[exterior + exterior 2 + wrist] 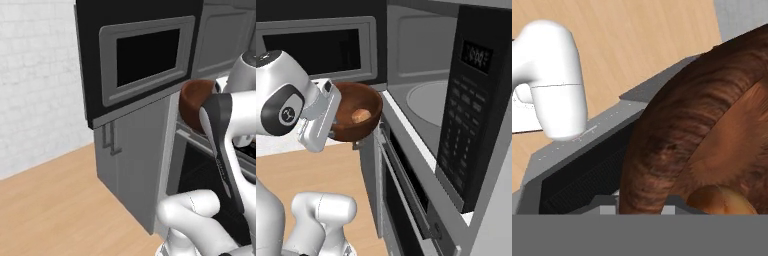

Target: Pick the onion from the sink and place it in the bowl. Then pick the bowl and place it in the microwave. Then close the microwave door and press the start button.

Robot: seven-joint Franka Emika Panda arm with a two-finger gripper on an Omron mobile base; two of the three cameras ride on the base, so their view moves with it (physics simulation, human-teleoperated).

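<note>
My gripper (334, 125) is shut on the near rim of the dark reddish-brown bowl (357, 114), holding it in the air just left of the microwave (421, 65) opening, roughly level with its floor. The small orange-brown onion (361, 116) lies in the bowl's bottom. The pale turntable plate (432, 102) shows inside the grey cavity. The microwave door (140, 55) stands swung wide open to the left. In the hand view the bowl (677, 135) looms close with the onion (719, 202) at its lower edge. In the left base view my forearm covers part of the bowl (192, 100). The sink is out of view.
The black control panel (466, 100) stands at the microwave's right side. Below the bowl is the oven (406, 200), its door seeming ajar with a grey bar handle (406, 182). Grey cabinets (130, 160) and wooden floor (50, 200) lie to the left.
</note>
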